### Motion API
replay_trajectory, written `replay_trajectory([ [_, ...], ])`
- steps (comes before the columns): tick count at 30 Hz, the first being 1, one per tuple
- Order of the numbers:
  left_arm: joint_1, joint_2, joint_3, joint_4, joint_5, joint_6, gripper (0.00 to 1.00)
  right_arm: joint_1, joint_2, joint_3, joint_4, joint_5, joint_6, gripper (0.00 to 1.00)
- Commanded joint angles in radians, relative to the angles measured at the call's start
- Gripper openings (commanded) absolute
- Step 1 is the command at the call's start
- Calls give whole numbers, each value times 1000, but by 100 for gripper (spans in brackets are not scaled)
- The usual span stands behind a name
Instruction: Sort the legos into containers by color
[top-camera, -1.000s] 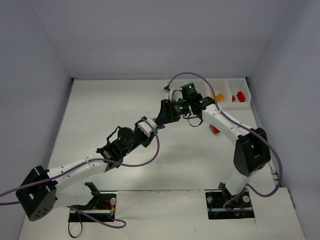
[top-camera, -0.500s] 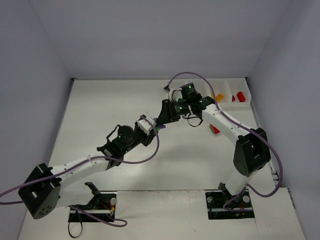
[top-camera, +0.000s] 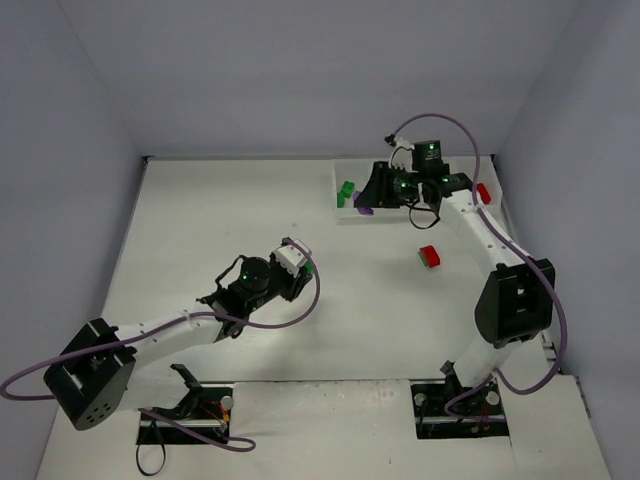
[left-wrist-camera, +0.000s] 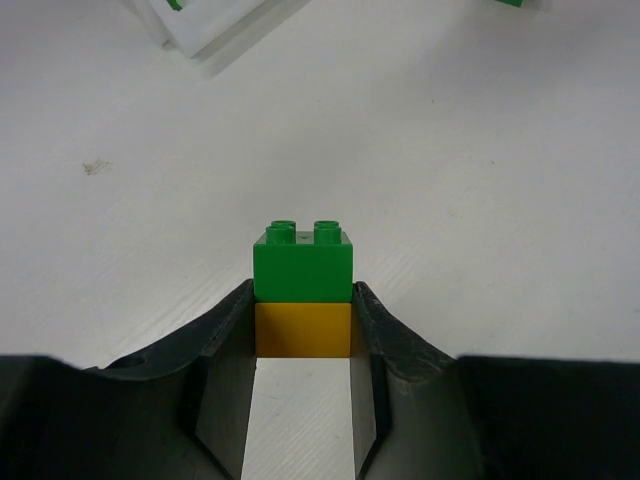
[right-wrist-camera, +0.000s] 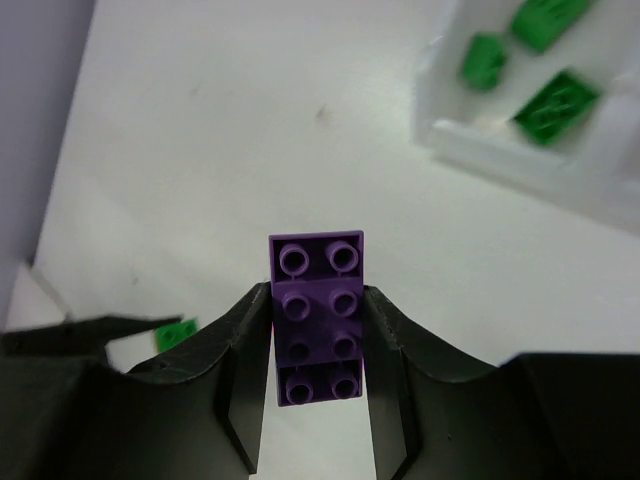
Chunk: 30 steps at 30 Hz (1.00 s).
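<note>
We grip the purple brick lengthwise in our right hand — the tray lies just ahead-right; our left hand pinches a green-yellow clump.

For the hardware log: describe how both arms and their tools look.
The left arm and right arm share white link shells and black joint housings. A purple cable loops along each. Green lights glow near the wrists. The left tool and right tool each carry two black curved fingers.
</note>
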Motion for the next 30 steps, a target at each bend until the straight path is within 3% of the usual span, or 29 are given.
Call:
replay_trajectory([
  [1,10,-55,47,75,-11,-5,0,-51,0,118,42,312,-40,0],
  [4,18,-78,57,74,3,-3,0,-67,114,200,56,583,-48,0],
  [7,27,-96,60,74,22,-6,0,-93,239,296,68,676,-39,0],
  [12,30,-118,67,58,47,-12,0,-113,412,459,68,679,-14,4],
  [15,31,-125,75,49,55,-12,0,-114,479,528,66,681,-7,19],
  [16,31,-131,75,48,55,-8,0,-114,497,548,66,681,-3,31],
  [21,31,-134,84,46,56,18,0,-111,482,559,68,606,-23,62],
  [25,41,-108,101,60,67,32,0,-110,366,502,72,541,-33,71],
  [30,59,-64,126,93,88,35,0,-98,205,331,76,336,18,68],
])
